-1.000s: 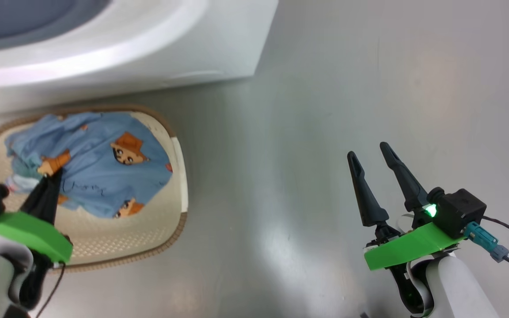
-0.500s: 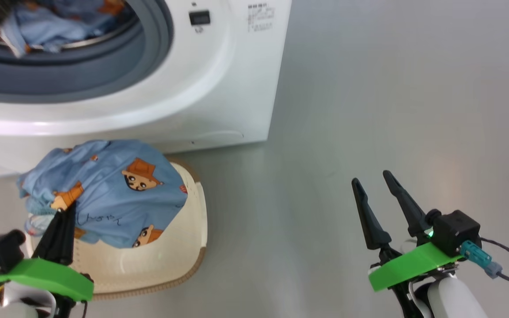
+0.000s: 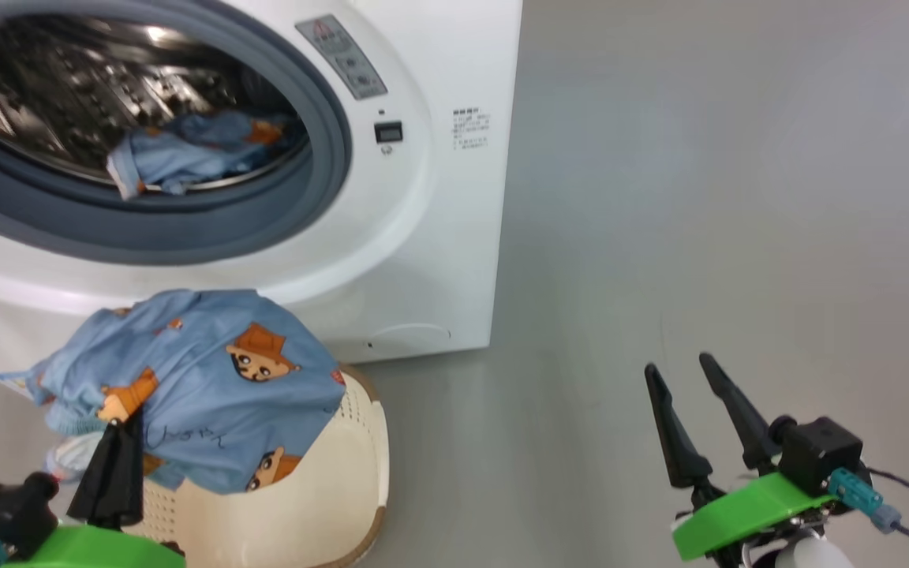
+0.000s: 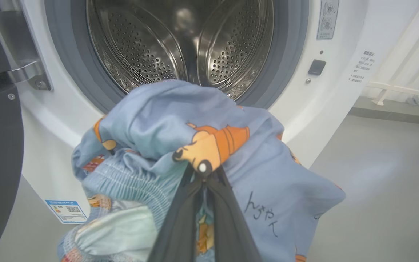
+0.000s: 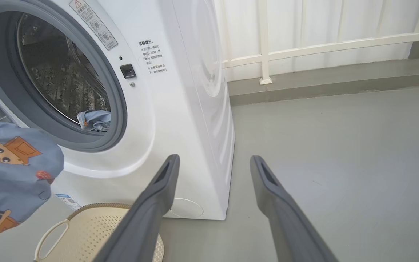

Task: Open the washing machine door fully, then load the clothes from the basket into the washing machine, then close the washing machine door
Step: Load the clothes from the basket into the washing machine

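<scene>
clothes point(image 4: 158, 120): soft, light, limp; likely drapes and trails.
left hand point(image 4: 204, 173): pinched shut on a bunched fold, best hold.
right hand point(image 5: 214, 159): spread wide, empty.

A laundry corner: white washing machine point(image 3: 454, 237) on bare grey floor point(image 3: 699, 237); pale railing point(image 5: 263, 36) behind.

The basket point(image 3: 328, 513) sits before the washing machine point(image 3: 439, 237), clothes point(image 3: 186, 154) in its drum point(image 3: 44, 87).

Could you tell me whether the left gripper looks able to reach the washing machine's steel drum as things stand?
Probably yes: the left gripper, shut on light blue cartoon-print fabric, faces the perforated steel drum directly, and nothing stands across its grey rubber gasket.
</scene>
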